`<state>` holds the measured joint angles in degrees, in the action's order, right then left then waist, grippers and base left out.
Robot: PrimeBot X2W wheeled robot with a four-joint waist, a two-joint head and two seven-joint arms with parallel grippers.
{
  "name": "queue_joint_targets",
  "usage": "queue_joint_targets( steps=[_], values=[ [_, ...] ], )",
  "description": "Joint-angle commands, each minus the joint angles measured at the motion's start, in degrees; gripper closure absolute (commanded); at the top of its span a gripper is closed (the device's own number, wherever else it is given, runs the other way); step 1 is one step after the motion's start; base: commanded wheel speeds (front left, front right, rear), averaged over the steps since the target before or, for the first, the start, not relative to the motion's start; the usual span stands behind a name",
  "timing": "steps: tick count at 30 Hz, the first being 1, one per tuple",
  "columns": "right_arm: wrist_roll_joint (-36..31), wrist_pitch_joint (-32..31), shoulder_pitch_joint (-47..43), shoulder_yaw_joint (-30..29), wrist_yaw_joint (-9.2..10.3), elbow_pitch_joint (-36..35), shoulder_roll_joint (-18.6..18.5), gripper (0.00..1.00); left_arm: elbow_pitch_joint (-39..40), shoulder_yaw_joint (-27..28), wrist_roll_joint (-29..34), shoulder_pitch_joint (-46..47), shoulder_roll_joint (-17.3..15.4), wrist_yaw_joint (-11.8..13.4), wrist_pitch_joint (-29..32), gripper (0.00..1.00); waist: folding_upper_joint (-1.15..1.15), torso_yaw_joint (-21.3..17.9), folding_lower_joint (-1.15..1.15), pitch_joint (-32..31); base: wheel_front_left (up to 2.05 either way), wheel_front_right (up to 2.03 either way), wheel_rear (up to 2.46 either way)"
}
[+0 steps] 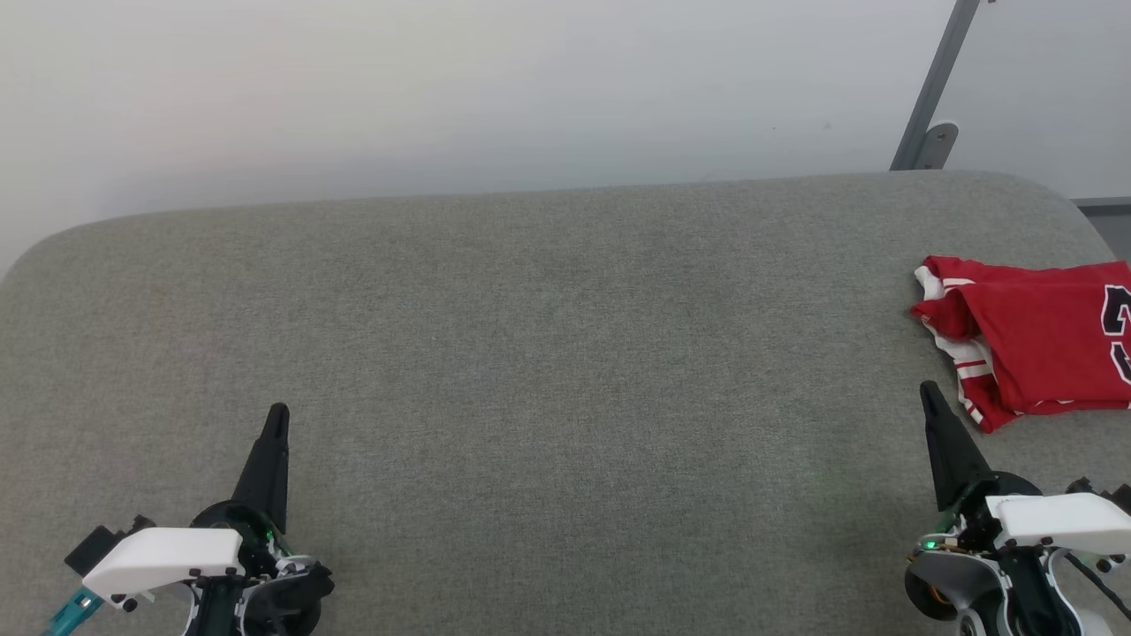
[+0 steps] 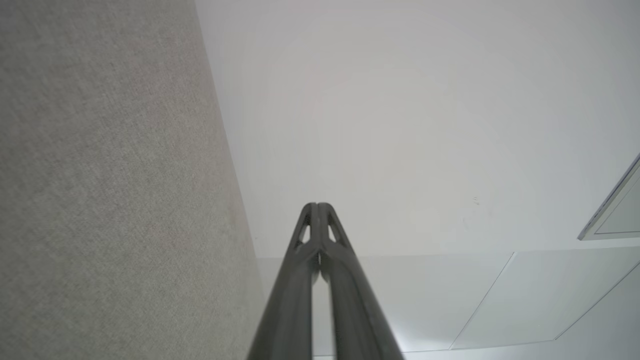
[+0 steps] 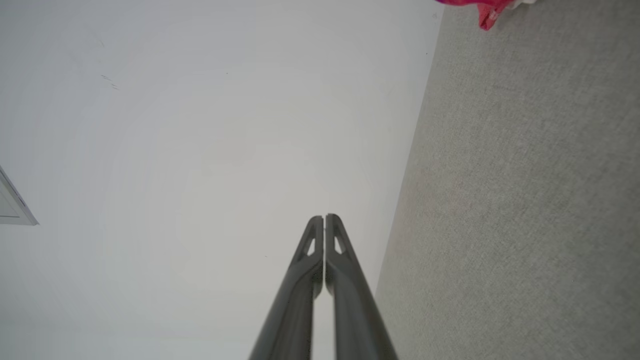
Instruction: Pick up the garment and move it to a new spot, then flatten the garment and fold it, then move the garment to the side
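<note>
Right hand (image 1: pixel 929 394) closed, folded garment (image 1: pixel 1034 340) cut off

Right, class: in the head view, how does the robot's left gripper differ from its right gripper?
The left gripper stands far from the garment; the right gripper has its tip close beside the garment's edge, not touching. The left gripper's fingers lean toward the view's right, the right gripper's toward its left. Both are shut, empty, over the grey surface.
</note>
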<state>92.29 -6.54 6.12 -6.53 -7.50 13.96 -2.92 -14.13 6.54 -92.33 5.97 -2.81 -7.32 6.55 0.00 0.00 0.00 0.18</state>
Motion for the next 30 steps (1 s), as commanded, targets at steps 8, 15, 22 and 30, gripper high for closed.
queue_joint_targets(
  steps=[8,15,22,30],
  values=[
    [0.21,-0.11,0.27,-0.05,0.02,0.15,0.11,1.0,0.01,-0.01,-0.13,0.68,-0.05,-0.3,0.19,1.0,0.0,0.0,0.0,0.0,0.0,0.0,0.0],
    [0.22,-0.11,0.27,-0.04,0.02,0.15,0.11,1.0,0.01,0.0,-0.12,0.68,-0.04,-0.3,0.2,1.0,0.0,0.0,0.0,0.0,0.0,0.0,0.0],
    [0.22,-0.11,0.27,-0.05,0.02,0.15,0.11,1.0,0.01,0.0,-0.11,0.68,-0.04,-0.3,0.21,1.0,0.0,0.0,0.0,0.0,0.0,0.0,0.0],
    [0.22,-0.1,0.27,-0.05,0.02,0.15,0.11,1.0,0.01,0.01,-0.11,0.68,-0.04,-0.3,0.21,1.0,0.0,0.0,0.0,0.0,0.0,0.0,0.0]
  ],
)
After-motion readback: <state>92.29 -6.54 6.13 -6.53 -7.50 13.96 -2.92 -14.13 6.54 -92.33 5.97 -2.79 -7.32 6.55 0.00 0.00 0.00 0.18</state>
